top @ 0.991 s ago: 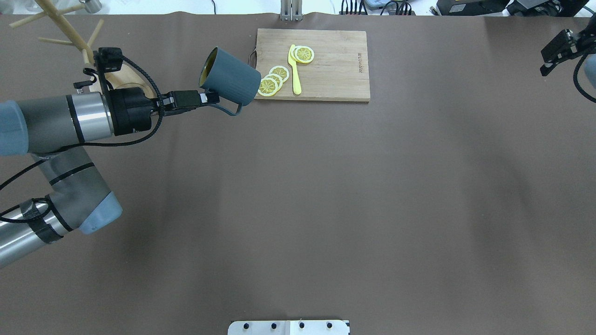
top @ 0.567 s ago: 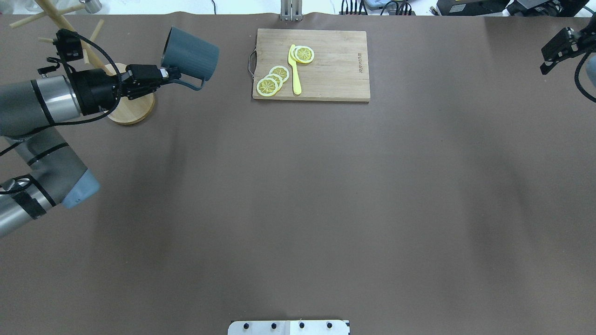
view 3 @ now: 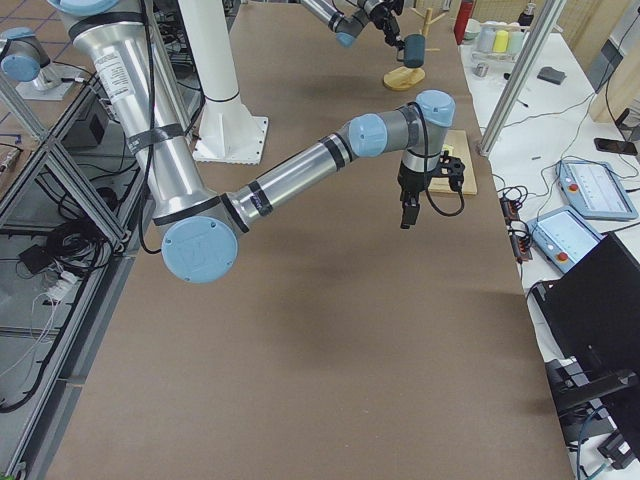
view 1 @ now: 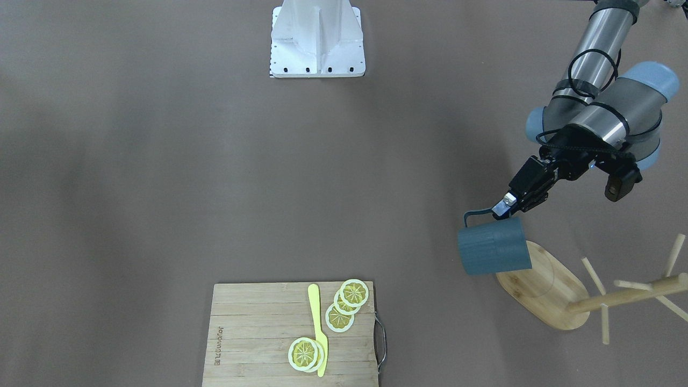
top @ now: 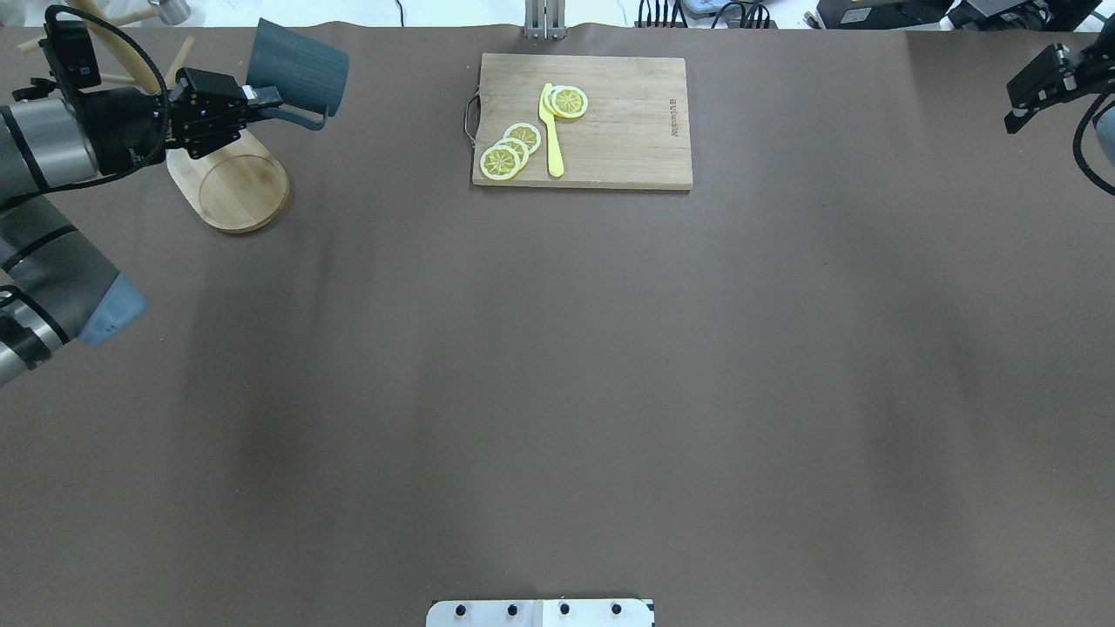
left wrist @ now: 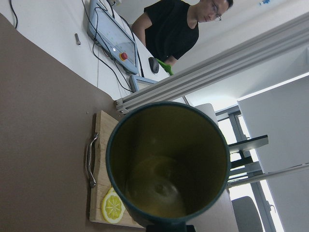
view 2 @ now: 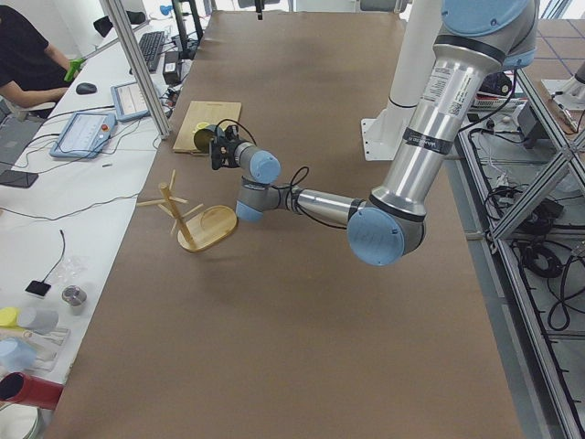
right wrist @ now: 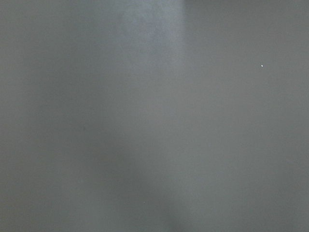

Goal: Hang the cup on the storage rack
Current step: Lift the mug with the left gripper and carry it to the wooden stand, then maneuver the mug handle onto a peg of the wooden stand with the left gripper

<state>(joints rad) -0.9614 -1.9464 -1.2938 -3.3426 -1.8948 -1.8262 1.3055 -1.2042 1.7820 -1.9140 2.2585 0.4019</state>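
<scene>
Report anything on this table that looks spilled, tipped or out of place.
Nothing stands out. The cup is tipped on its side only because the left gripper holds it by the handle, in the air near the storage rack, which stands upright. The cup looks empty, and nothing is spilled.

— What surrounds my table (top: 557, 392)?
— A long white desk (view 2: 55, 210) with a keyboard (view 2: 151, 50), behind aluminium posts (view 2: 137, 69).
— And beneath me?
— Brown covering on top, reddish tiled floor (view 2: 559, 37) alongside, black cables (view 2: 539, 256) in the frame.
</scene>
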